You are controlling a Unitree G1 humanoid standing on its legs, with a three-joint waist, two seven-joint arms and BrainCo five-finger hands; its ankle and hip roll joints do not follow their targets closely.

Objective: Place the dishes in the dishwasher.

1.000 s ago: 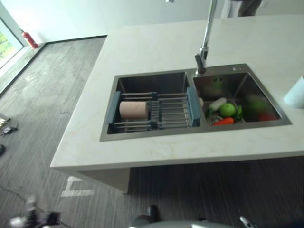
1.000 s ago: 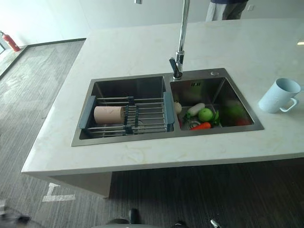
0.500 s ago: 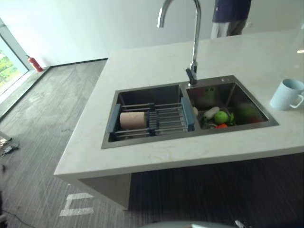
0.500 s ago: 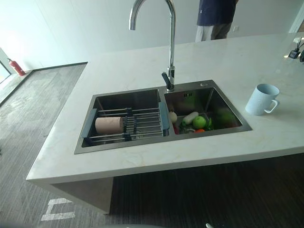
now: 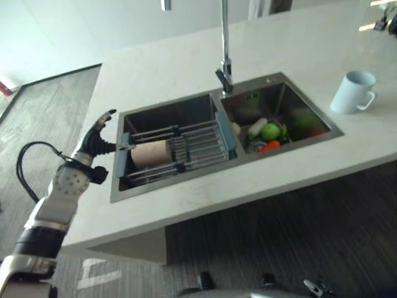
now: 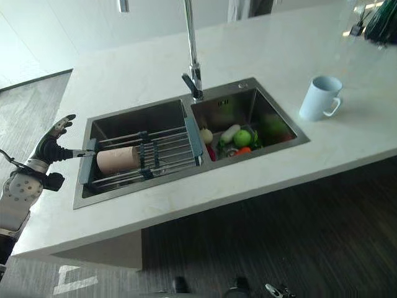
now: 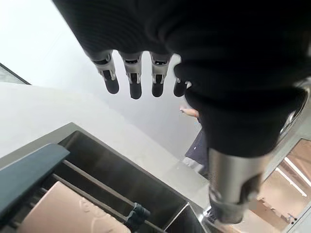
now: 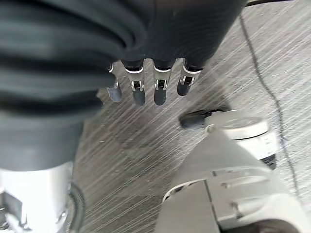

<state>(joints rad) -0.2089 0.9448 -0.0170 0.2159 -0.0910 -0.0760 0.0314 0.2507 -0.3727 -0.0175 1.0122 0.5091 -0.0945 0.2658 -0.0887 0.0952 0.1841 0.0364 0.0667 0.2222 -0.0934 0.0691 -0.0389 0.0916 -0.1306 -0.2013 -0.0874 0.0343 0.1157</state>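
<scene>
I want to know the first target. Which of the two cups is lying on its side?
The beige cup lies on its side on the rack in the sink's left basin, near the open left hand. The pale blue mug stands upright on the counter.

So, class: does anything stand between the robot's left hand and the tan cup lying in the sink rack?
Yes. The left robot hand hovers, fingers open, by the rack's blue end piece; that piece stands between it and the tan cup. From above, nothing covers the cup.
</scene>
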